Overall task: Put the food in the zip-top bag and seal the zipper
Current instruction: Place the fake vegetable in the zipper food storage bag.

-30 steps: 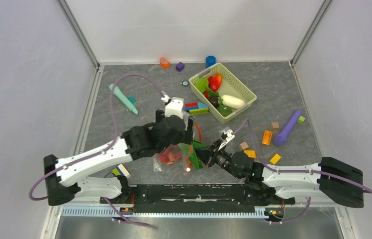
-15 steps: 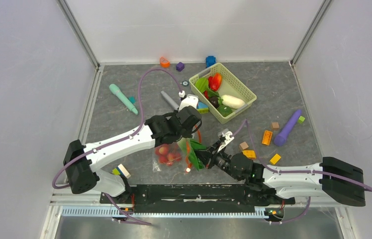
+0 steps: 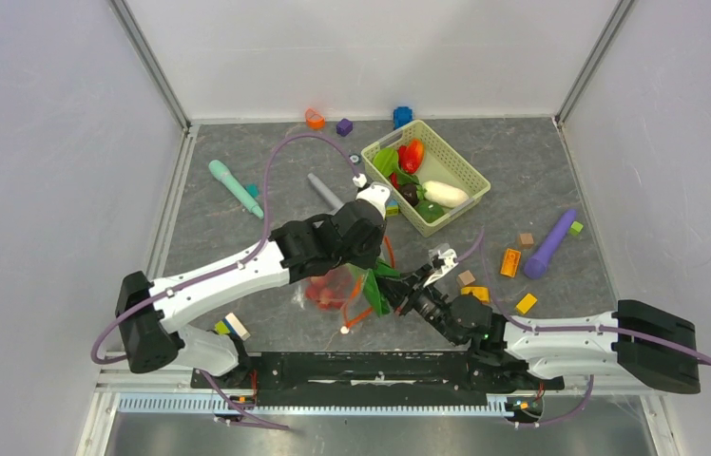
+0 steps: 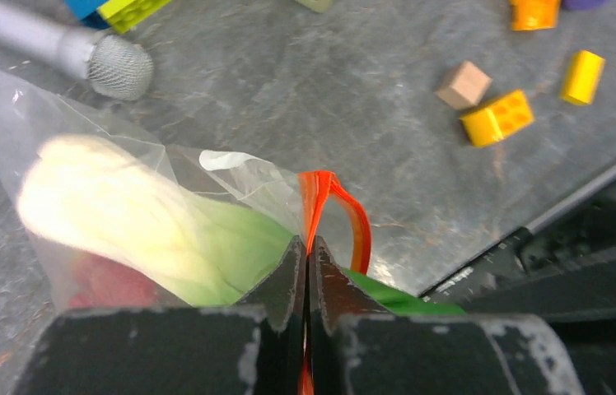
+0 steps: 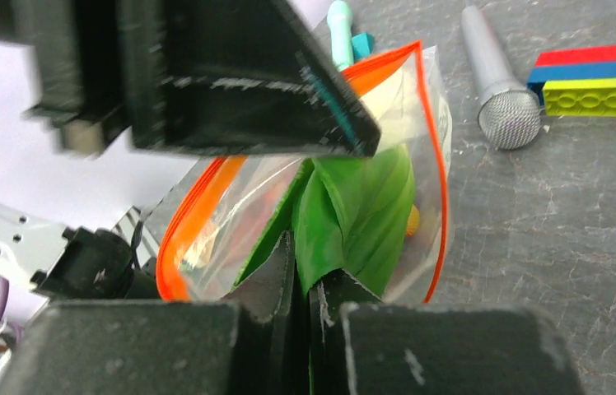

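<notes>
Left wrist view shows you the left end effector (image 4: 306,248) closed on the zipper (image 4: 359,229), right end effector (image 5: 301,267) pinching bok choy (image 5: 358,206) in the zip-top bag (image 3: 323,293), 7 o'clock from the basket (image 3: 456,152).

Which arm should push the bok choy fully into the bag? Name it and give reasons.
Right. The right gripper is shut on the bok choy at the mouth of the bag, so it can likely push it in. The left gripper is clamped on the zipper, holding the mouth up.
</notes>
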